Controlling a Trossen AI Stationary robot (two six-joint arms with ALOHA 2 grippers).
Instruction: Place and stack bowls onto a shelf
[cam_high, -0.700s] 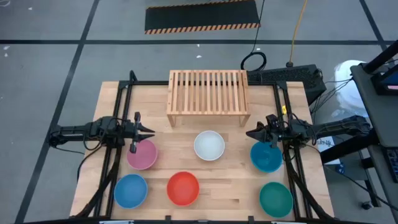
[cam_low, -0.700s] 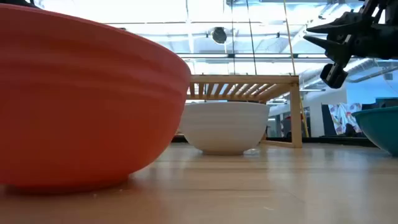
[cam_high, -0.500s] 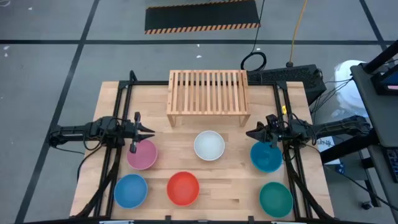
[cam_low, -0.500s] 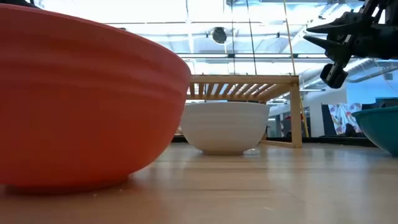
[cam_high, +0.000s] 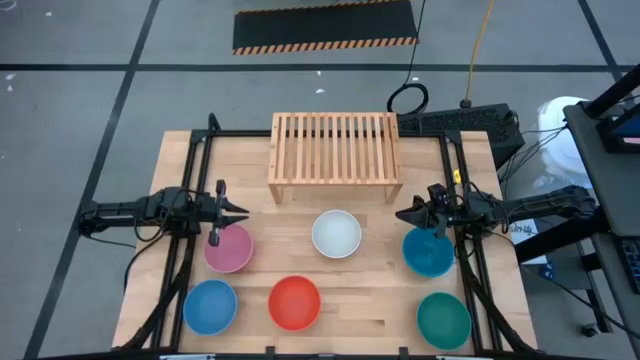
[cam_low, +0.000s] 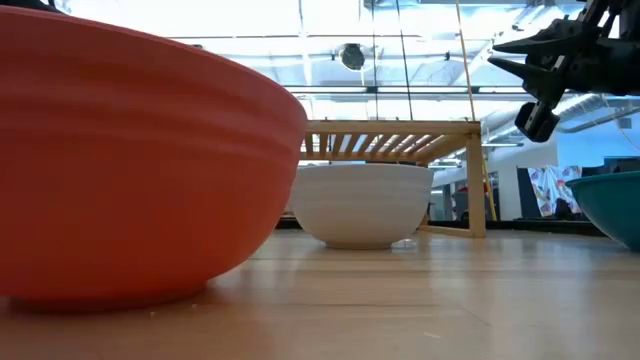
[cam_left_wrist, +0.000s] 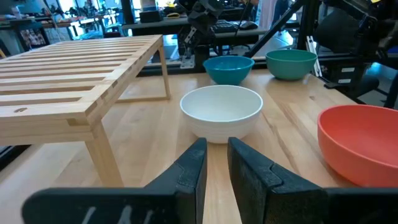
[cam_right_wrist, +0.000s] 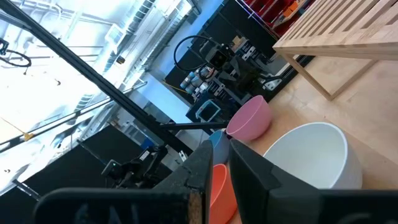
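Six bowls sit base down on the table in the high view: pink (cam_high: 228, 247), white (cam_high: 336, 233), teal-blue (cam_high: 428, 251), blue (cam_high: 210, 305), red (cam_high: 294, 302) and green (cam_high: 443, 319). The slatted light-wood shelf (cam_high: 335, 157) stands on its short legs at the far middle, with nothing on it. My left gripper (cam_high: 243, 212) hovers slightly open above the pink bowl's far rim and points toward the table's right. My right gripper (cam_high: 400, 214) hovers slightly open above the teal-blue bowl's far rim, pointing left. Each wrist view faces the white bowl (cam_left_wrist: 221, 112) (cam_right_wrist: 311, 155).
Black arm rails run along the table's left and right sides. Bare wood lies between the shelf's near edge and the white bowl. In the low view the red bowl (cam_low: 130, 160) fills the foreground, and the right gripper (cam_low: 497, 52) hangs well above the tabletop.
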